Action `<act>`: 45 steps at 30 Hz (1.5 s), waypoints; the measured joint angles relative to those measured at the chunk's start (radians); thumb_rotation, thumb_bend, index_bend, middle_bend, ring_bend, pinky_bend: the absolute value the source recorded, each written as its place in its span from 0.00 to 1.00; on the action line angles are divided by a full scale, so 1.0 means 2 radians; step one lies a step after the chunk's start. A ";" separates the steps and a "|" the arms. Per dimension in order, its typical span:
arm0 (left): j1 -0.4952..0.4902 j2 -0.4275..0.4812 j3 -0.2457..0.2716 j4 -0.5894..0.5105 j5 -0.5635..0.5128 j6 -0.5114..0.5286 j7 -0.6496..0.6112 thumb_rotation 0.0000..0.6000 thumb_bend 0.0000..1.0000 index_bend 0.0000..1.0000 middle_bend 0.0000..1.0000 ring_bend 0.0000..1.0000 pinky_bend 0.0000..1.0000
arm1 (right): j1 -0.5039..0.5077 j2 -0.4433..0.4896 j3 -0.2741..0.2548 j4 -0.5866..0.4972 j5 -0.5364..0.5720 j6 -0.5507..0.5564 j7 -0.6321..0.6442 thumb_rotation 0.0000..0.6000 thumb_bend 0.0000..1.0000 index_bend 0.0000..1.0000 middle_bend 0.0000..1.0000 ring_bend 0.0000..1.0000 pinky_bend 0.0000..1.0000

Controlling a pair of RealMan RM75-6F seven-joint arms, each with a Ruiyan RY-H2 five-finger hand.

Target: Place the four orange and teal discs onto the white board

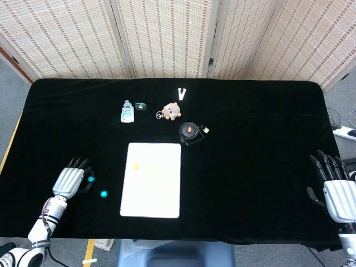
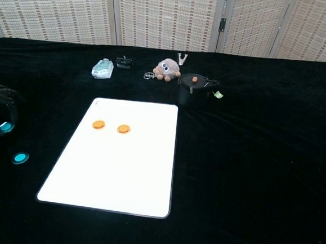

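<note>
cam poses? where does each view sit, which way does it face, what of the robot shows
Head view: high up, looking steeply down on the table; left hand and right hand show at the near corners.
Chest view: lower, looking forward across the table to the screens; only left-hand fingers show at the left edge.
Shared: white board, teal disc, plush toy.
</note>
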 measured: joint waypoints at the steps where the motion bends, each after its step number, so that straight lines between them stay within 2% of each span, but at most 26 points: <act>1: -0.003 0.003 -0.001 -0.010 0.004 -0.001 0.000 1.00 0.45 0.52 0.16 0.05 0.00 | 0.000 0.000 0.000 0.000 0.000 0.000 0.000 1.00 0.43 0.00 0.00 0.00 0.00; 7: -0.031 0.009 -0.009 -0.055 0.025 -0.014 0.012 1.00 0.45 0.51 0.16 0.05 0.00 | 0.000 0.000 0.000 0.001 0.002 -0.002 0.002 1.00 0.43 0.00 0.00 0.00 0.00; 13: -0.057 -0.008 -0.016 -0.075 0.030 -0.037 0.043 1.00 0.44 0.50 0.16 0.05 0.00 | 0.000 -0.001 0.000 0.006 0.005 -0.003 0.006 1.00 0.43 0.00 0.00 0.00 0.00; 32: -0.089 -0.064 -0.018 -0.067 -0.003 -0.068 0.111 1.00 0.44 0.48 0.16 0.04 0.00 | 0.002 -0.002 0.001 0.014 0.010 -0.010 0.014 1.00 0.43 0.00 0.00 0.00 0.00; 42: -0.091 -0.067 -0.016 -0.070 -0.006 -0.067 0.105 1.00 0.42 0.28 0.14 0.03 0.00 | 0.002 -0.002 0.002 0.015 0.011 -0.009 0.015 1.00 0.43 0.00 0.00 0.00 0.00; 45: -0.089 -0.064 -0.015 -0.073 -0.003 -0.060 0.103 1.00 0.41 0.28 0.14 0.03 0.00 | 0.003 -0.002 0.003 0.015 0.011 -0.010 0.015 1.00 0.43 0.00 0.00 0.00 0.00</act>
